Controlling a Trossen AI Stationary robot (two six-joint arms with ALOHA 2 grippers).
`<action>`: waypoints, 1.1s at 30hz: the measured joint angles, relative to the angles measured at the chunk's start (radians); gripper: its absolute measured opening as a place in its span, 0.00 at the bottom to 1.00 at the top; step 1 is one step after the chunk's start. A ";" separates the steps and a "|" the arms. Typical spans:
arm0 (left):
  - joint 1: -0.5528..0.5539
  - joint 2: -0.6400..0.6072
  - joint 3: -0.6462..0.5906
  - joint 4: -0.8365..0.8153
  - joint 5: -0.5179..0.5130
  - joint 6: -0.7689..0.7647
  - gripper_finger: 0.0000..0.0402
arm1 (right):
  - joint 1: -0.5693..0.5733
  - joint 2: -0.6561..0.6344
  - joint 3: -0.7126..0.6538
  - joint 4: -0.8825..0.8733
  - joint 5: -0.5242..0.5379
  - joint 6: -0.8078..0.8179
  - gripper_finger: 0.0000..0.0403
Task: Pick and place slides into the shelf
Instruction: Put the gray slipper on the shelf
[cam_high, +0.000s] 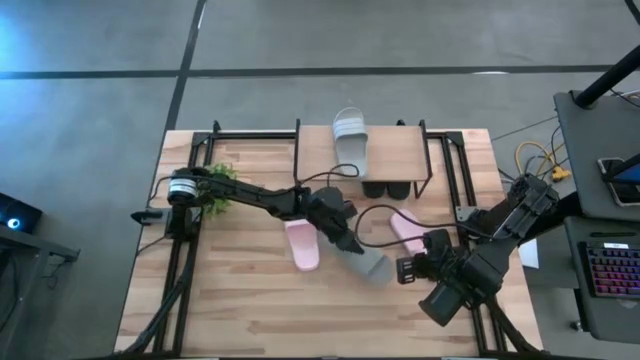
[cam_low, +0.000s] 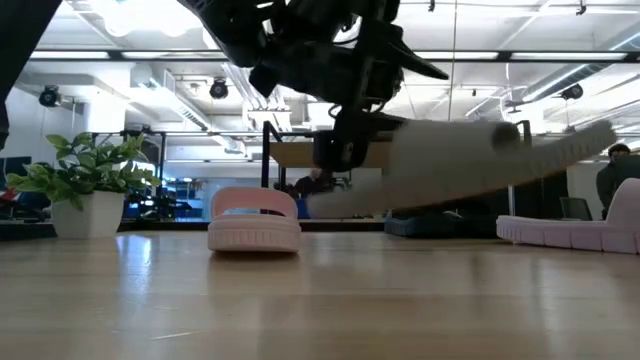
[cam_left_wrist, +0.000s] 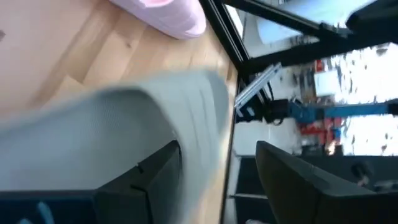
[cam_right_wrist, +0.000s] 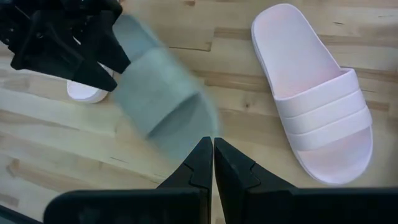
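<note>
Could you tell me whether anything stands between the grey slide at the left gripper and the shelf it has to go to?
Nothing visible blocks that path. The grey slide is at the left gripper, in front of the shelf. The pink slides lie to either side. On the shelf top, another grey slide fills the left half; the right half is bare.

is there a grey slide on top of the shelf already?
Yes, in the high view one light grey slide lies on the shelf plank top.

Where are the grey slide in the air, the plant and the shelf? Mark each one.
grey slide (cam_right_wrist: 163, 115): right wrist view, on its strap.
plant (cam_high: 218, 188): high view, on the leaves.
shelf (cam_high: 398, 152): high view, on the bare plank top.
</note>
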 joint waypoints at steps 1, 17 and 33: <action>0.002 0.000 0.003 -0.021 0.015 0.031 0.48 | 0.000 0.000 0.000 0.000 0.000 0.000 0.02; 0.010 -0.064 -0.010 -0.244 0.068 0.194 0.49 | 0.000 0.000 0.000 0.000 -0.001 -0.003 0.02; -0.057 -0.107 -0.017 -0.777 0.055 0.538 0.49 | 0.002 0.000 -0.004 0.033 -0.010 -0.026 0.02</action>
